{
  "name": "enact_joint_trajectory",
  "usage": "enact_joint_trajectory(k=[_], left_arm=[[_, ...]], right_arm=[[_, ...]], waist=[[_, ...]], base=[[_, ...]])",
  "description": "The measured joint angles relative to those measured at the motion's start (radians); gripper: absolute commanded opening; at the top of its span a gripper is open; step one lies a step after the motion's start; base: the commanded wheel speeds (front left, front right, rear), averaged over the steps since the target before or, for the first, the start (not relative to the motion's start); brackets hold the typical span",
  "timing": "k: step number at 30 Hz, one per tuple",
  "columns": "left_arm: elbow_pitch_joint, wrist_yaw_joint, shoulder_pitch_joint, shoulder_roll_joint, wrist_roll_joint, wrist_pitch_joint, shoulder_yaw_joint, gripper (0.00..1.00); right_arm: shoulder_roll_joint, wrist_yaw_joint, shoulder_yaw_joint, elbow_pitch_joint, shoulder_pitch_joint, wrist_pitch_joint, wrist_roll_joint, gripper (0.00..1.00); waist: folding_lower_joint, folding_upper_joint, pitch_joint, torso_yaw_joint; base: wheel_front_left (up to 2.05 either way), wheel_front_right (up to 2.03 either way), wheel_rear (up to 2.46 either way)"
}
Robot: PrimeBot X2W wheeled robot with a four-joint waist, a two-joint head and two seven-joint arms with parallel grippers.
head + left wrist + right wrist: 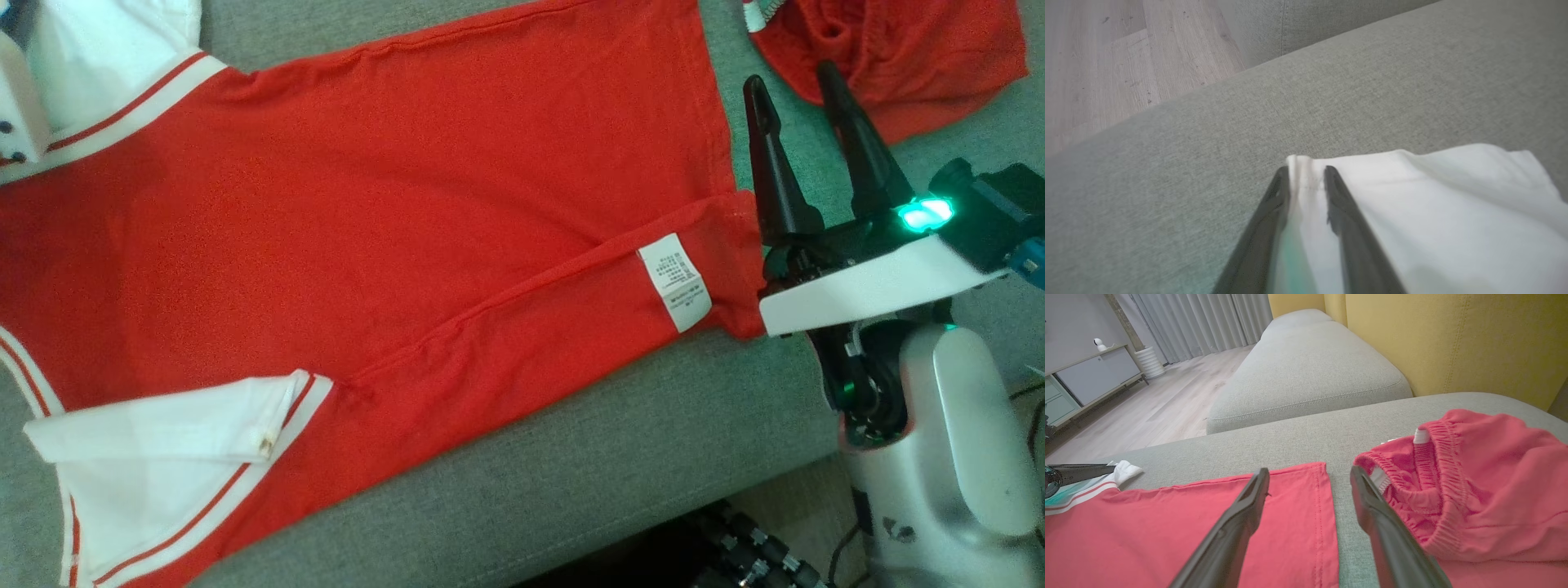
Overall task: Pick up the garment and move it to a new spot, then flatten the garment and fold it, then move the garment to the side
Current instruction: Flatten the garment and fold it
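Setting: a home living room.
Seating: a grey fabric sofa (1306,367) with mustard-yellow back cushions (1453,343).
Floor: a pale wooden floor (1167,404) reaching full-length grey curtains (1208,318).
Furniture: a low sideboard (1098,371) along the wall.
Laundry: a red garment (367,204) spread flat on the sofa seat.

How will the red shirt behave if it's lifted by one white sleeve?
Likely floppy: the shirt lies flat with soft creases, so it should drape and hang. Probably light, since the knit looks thin. The folded-over flap may fall open.
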Motion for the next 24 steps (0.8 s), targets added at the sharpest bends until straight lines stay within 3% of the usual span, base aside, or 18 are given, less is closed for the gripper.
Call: enact_joint_trajectory(k=[1,2,7,13,24], left_arm=[[-0.006,-0.001,0.0,-0.001,-0.006,0.004,-0.007,0.11],[-0.012,-0.005,0.0,-0.002,-0.01,0.01,-0.016,0.0],[-0.029,-0.009,0.003,-0.004,-0.017,0.002,-0.041,0.0],[-0.045,-0.01,0.007,-0.036,-0.015,-0.104,-0.057,0.0],[-0.144,-0.017,0.022,-0.091,-0.016,-0.263,-0.086,0.0]], right_arm=[[0.0,0.0,0.0,0.001,0.0,0.0,0.0,1.0],[0.0,0.0,0.0,0.001,0.0,0.0,0.0,1.0],[0.0,0.0,-0.006,0.016,-0.008,0.004,-0.01,1.0],[0.0,0.0,-0.038,0.075,-0.09,0.067,-0.057,1.0],[-0.004,0.0,-0.127,0.298,-0.262,0.244,-0.196,1.0]], waist=[[0.0001,0.0,-0.001,0.002],[0.0001,0.0,-0.001,0.004],[0.0001,0.0,-0.008,0.021],[0.0001,0.0,-0.038,0.059],[0.0,0.0,-0.09,0.17]], base=[[0.0,0.0,0.0],[0.0,0.0,0.0],[0.0,0.0,0.0],[0.0,0.0,0.0],[0.0,0.0,0.0]])
